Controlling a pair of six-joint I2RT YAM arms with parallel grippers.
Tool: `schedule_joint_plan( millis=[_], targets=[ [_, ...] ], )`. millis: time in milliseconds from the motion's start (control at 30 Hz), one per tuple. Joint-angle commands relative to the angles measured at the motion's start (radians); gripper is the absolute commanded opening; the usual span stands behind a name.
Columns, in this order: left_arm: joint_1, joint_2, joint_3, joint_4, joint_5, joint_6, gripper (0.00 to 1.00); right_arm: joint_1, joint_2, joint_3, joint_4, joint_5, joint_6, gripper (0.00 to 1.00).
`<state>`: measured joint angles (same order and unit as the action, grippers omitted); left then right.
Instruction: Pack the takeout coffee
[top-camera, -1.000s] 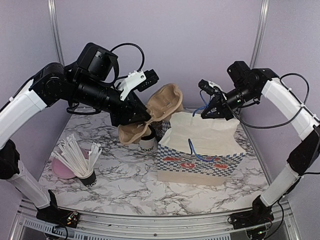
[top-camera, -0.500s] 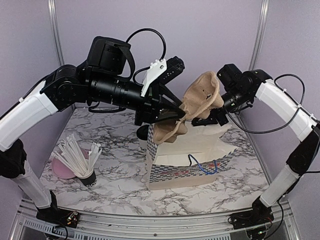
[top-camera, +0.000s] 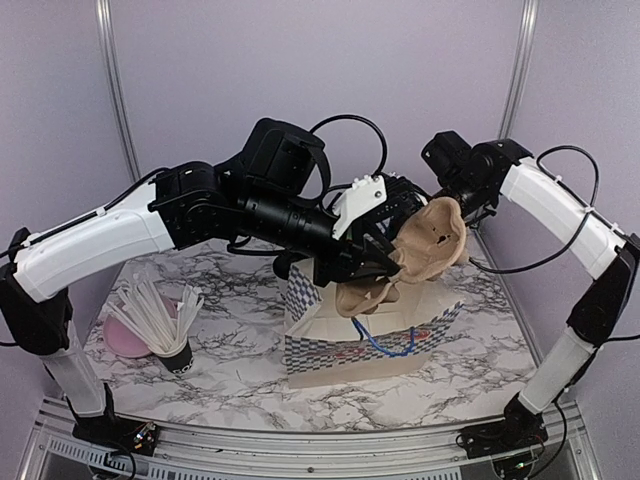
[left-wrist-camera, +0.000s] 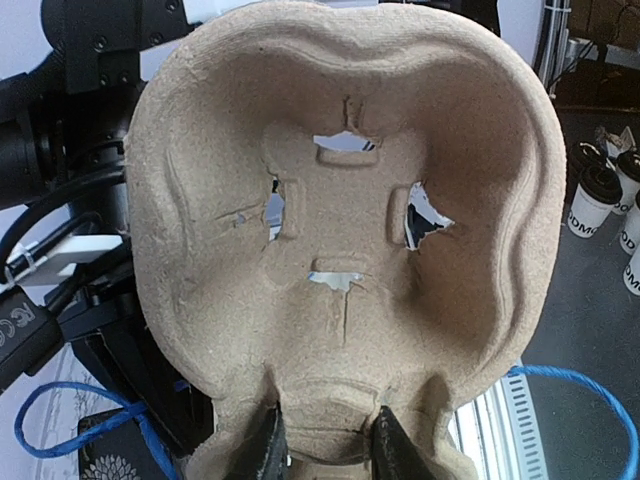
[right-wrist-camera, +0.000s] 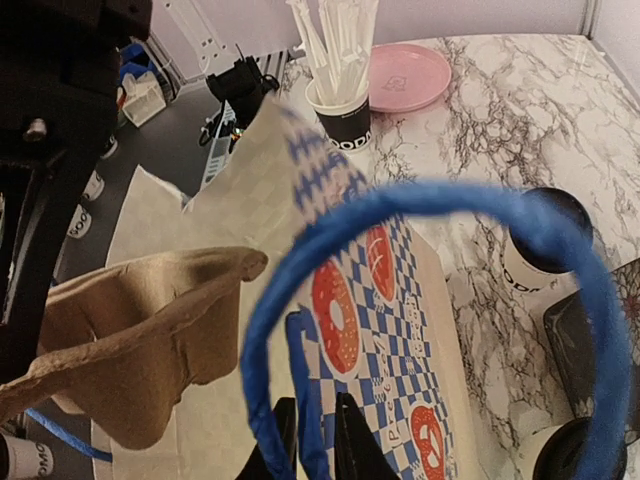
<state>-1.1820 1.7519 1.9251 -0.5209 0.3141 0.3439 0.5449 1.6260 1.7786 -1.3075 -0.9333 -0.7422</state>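
Step in hand, as judged: seat the cardboard cup tray (top-camera: 425, 245) in the paper bag (top-camera: 350, 345) ahead of the coffee.

- Left hand (left-wrist-camera: 325, 450): clenched on the tray's narrow middle, between its two cup wells, 1 finger on each face. The tray stands nearly on edge beyond the fingers, cup wells facing the wrist camera, its low end over the bag mouth.
- Right hand (right-wrist-camera: 318, 445): clamped on the foot of 1 blue rope handle (right-wrist-camera: 430, 200), which loops up past the fingers. The bag wall just ahead of this hand is drawn up and out.
- Takeout coffee: 2 lidded cups (right-wrist-camera: 540, 240) (right-wrist-camera: 575, 450) stand on the tabletop (right-wrist-camera: 520, 100), off to the side of the right hand past the bag's printed wall. Neither is in the tray or the bag.

Notes for doing it well:
1. The tray looks about as wide as the mouth, so the right hand should keep the handle taut and away from the left hand.
2. Enter low end first, then level the tray inside so the wells face up.
3. Watch the second handle (top-camera: 385, 345) below the left hand; it could snag the rim.
4. Let go only once the tray sits flat.
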Motion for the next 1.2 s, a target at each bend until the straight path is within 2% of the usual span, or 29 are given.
schedule_joint_plan(
  millis=[0,200,400,667,800,967,1167],
  targets=[
    [-0.002,0.000,-0.058,-0.030,-0.082,0.021,0.27,0.008,0.030,0.055,-0.042,0.018,-0.032,0.17],
    [-0.005,-0.020,-0.127,-0.094,-0.164,0.009,0.27,-0.023,0.052,0.134,-0.057,0.026,-0.051,0.46],
    [-0.005,-0.001,-0.114,-0.151,-0.261,-0.004,0.27,-0.110,0.050,0.203,-0.064,-0.015,-0.068,0.59],
    [-0.004,0.123,0.015,-0.329,-0.321,-0.038,0.28,-0.172,-0.021,0.199,-0.063,-0.043,-0.090,0.62],
    [-0.004,0.172,0.067,-0.367,-0.348,-0.080,0.28,-0.193,-0.065,0.190,-0.051,-0.044,-0.088,0.63],
    [-0.004,0.200,0.110,-0.394,-0.356,-0.139,0.28,-0.200,-0.121,0.122,0.018,-0.014,-0.061,0.63],
    [-0.004,0.286,0.204,-0.519,-0.351,-0.200,0.29,-0.201,-0.159,0.048,0.073,0.019,-0.042,0.63]
  ],
)
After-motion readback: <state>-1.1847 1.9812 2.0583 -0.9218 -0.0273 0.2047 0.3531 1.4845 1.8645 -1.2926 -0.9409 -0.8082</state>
